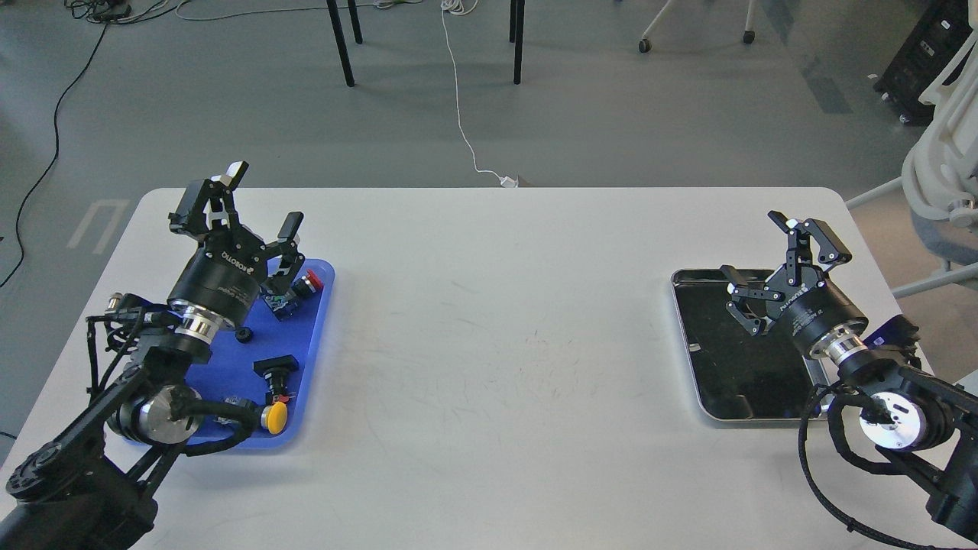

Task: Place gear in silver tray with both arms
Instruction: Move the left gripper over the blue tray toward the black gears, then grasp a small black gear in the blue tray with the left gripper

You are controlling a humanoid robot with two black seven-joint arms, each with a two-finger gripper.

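- A blue plastic tray [309, 359] lies on the white table [497, 344], beneath the left gripper.
- On it: a red button [309, 282] beside the fingers, a yellow button [274, 417] nearer the arm's base.
- A white cable [458, 99] crosses the grey floor beyond.
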